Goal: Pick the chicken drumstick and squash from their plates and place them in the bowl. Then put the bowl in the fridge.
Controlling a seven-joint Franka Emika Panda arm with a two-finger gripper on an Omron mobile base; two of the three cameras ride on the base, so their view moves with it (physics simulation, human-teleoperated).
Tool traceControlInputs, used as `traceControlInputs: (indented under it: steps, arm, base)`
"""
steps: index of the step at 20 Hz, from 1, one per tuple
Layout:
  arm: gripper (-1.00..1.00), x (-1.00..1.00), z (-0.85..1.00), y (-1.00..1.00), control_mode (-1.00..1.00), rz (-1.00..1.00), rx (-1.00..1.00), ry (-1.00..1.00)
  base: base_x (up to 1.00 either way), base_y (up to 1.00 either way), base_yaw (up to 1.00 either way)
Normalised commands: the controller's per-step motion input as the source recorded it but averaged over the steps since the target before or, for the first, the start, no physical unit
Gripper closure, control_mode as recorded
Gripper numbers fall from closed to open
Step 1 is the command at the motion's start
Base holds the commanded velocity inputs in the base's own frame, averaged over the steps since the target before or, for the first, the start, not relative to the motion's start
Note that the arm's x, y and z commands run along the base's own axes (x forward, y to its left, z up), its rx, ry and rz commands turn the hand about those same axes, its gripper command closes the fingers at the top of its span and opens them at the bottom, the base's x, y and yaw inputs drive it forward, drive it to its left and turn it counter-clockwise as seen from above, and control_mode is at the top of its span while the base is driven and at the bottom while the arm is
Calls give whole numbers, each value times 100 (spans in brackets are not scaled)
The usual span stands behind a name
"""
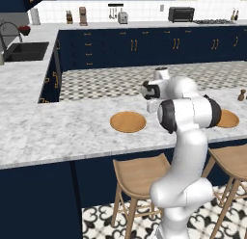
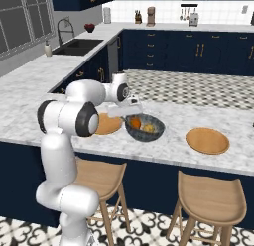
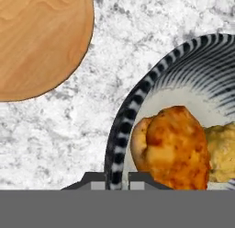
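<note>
Pinching the bowl (image 3: 137,91) rim, the tool (image 3: 118,179) is needing a level lift so the chicken drumstick (image 3: 170,146) and squash (image 3: 222,151) stay inside.

You would have found no legible text, label, brand, number or sign anywhere in these views. The countertop appliances along the back wall (image 1: 181,14) stood too small and blurred for any marking on them to be read.
</note>
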Motion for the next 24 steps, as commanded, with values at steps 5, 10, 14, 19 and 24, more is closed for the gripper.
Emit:
traceControlInputs:
  steps: [5, 10, 14, 19, 24]
  arm:
    - [100, -60, 73, 38, -100, 23, -19, -13]
    - [100, -34, 67, 17, -100, 40, -8, -2]
    - [100, -45, 82, 1, -100, 62, -10, 0]
    - [100, -79, 46, 3, -100, 61, -4, 0]
    - [100, -77, 26, 0, -100, 45, -4, -4]
  base:
    - [0, 0, 0]
    - [0, 0, 0]
    - [0, 0, 0]
    - [0, 0, 0]
    - [0, 0, 0]
